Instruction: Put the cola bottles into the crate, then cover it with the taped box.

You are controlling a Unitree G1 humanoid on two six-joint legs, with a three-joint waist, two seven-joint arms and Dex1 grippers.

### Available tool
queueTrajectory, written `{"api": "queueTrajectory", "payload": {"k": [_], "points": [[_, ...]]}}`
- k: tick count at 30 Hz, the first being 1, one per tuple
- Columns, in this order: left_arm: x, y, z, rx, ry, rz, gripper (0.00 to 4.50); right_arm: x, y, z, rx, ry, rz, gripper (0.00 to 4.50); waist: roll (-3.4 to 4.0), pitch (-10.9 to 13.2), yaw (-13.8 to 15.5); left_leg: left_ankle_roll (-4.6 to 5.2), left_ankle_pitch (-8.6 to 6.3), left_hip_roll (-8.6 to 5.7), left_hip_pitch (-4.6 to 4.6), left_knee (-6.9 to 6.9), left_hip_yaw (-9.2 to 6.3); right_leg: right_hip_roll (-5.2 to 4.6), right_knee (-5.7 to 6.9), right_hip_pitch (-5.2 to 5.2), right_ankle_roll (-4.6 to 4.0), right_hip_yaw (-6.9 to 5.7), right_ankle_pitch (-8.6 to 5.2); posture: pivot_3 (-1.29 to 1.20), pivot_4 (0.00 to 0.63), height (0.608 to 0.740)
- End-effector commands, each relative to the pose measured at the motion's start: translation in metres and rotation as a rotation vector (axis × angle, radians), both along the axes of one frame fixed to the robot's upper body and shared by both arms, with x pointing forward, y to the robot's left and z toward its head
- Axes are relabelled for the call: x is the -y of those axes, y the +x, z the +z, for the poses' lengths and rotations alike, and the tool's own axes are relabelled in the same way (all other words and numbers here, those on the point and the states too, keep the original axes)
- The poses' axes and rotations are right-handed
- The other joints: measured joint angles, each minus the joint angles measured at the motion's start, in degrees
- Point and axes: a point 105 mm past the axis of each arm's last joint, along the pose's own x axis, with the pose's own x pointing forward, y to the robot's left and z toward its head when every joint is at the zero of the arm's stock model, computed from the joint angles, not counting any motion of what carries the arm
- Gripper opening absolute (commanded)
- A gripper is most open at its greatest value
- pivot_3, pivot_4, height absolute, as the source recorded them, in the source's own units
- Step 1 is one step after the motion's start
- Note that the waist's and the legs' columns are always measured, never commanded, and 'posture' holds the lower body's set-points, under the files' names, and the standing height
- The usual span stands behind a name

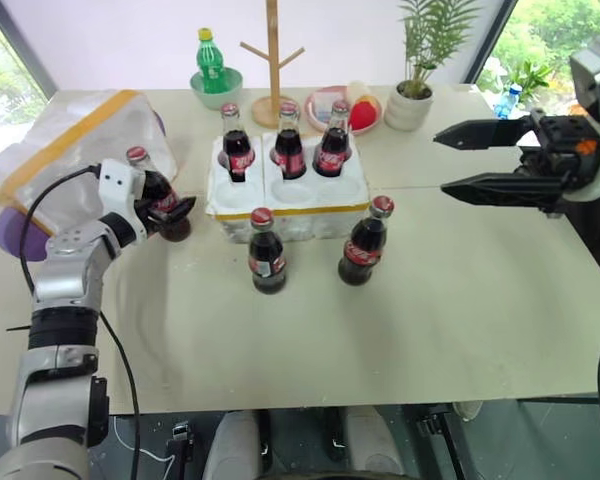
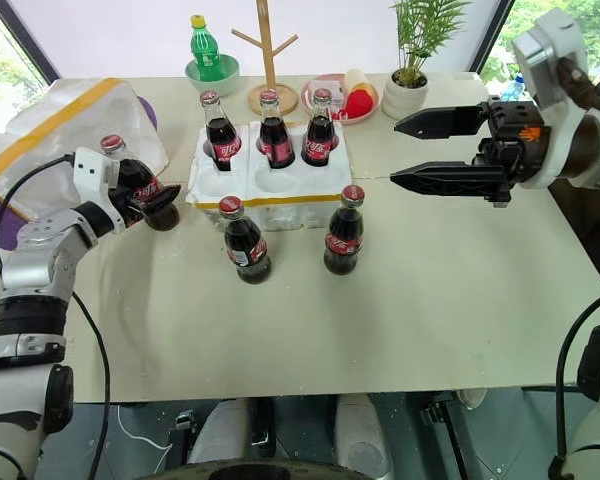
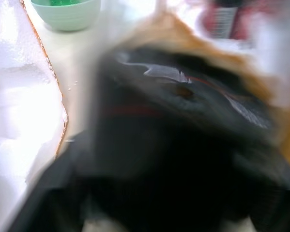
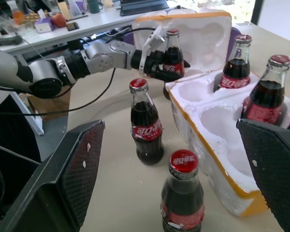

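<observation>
From the head views, your left end effector (image 1: 177,212) sits at a cola bottle (image 1: 152,193) standing upright on the table (image 1: 460,300), left of the crate (image 1: 285,195). Its fingers reach around the bottle's lower body; whether they press it yet, you cannot tell. The crate lies to that bottle's right, front wells empty, three bottles in the back row. Two more bottles (image 1: 266,250) stand just in front of the crate. Your right end effector (image 1: 460,160) hovers wide apart, empty, well right of the crate. The taped box (image 1: 65,150) rests just behind the left arm.

From the right wrist view, the left end effector (image 4: 171,67) flanks that bottle (image 4: 173,48), beside the crate (image 4: 217,125) corner.
</observation>
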Motion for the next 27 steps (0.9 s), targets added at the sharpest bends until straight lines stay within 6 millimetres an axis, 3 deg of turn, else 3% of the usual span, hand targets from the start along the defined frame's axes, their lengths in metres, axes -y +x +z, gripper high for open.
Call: {"api": "queueTrajectory", "payload": {"k": [1,8,11,14,17,21,27], "points": [[-0.006,-0.013,0.017,0.027,0.012,-0.045,2.87,0.002,-0.006,0.012,0.075,0.004,-0.010,4.50,0.00,0.00,-0.03,0.00,0.00,0.01,0.00,0.00,0.00,-0.01,0.00,0.00,0.00,0.01,0.00,0.00,0.150,0.740],[-0.009,-0.057,0.048,-0.008,0.000,-0.187,2.87,0.009,0.002,0.004,0.078,-0.022,-0.072,4.50,-0.07,0.06,-0.17,0.02,-0.01,0.09,-0.05,-0.01,0.00,0.00,-0.02,-0.08,0.00,0.03,-0.01,0.00,0.150,0.740],[0.006,-0.074,0.073,-0.035,-0.037,-0.321,2.87,0.009,0.004,0.001,0.076,-0.023,-0.080,4.50,-0.21,0.13,0.27,-0.01,0.00,0.11,-0.08,0.00,-0.05,-0.04,-0.01,-0.07,-0.01,0.02,-0.01,0.00,0.150,0.740],[0.022,-0.078,0.095,-0.029,-0.065,-0.416,2.87,0.007,0.005,-0.001,0.077,-0.024,-0.083,4.50,-0.22,0.14,0.84,-0.04,0.02,0.06,-0.09,0.03,-0.07,-0.09,-0.02,-0.03,-0.02,0.01,-0.01,0.00,0.150,0.740],[0.046,-0.067,0.122,0.035,-0.092,-0.509,2.87,0.006,0.006,-0.002,0.081,-0.017,-0.097,4.50,-0.22,0.14,1.37,-0.04,0.03,-0.04,-0.08,0.07,-0.05,-0.05,-0.03,0.00,0.00,0.03,-0.01,0.00,0.150,0.740],[0.079,-0.043,0.141,0.106,-0.099,-0.592,2.87,0.006,0.004,-0.003,0.088,-0.011,-0.114,4.50,-0.22,0.13,1.55,-0.06,0.05,-0.11,-0.08,0.10,-0.01,0.04,-0.03,0.08,0.03,-0.05,0.01,0.00,0.150,0.740],[0.127,-0.004,0.149,0.141,-0.108,-0.685,2.87,0.009,-0.001,-0.006,0.093,0.001,-0.160,4.50,-0.24,0.15,1.30,-0.19,0.13,-0.11,-0.09,0.12,0.01,0.12,-0.04,0.06,0.05,-0.05,0.02,0.00,0.150,0.740]]}}
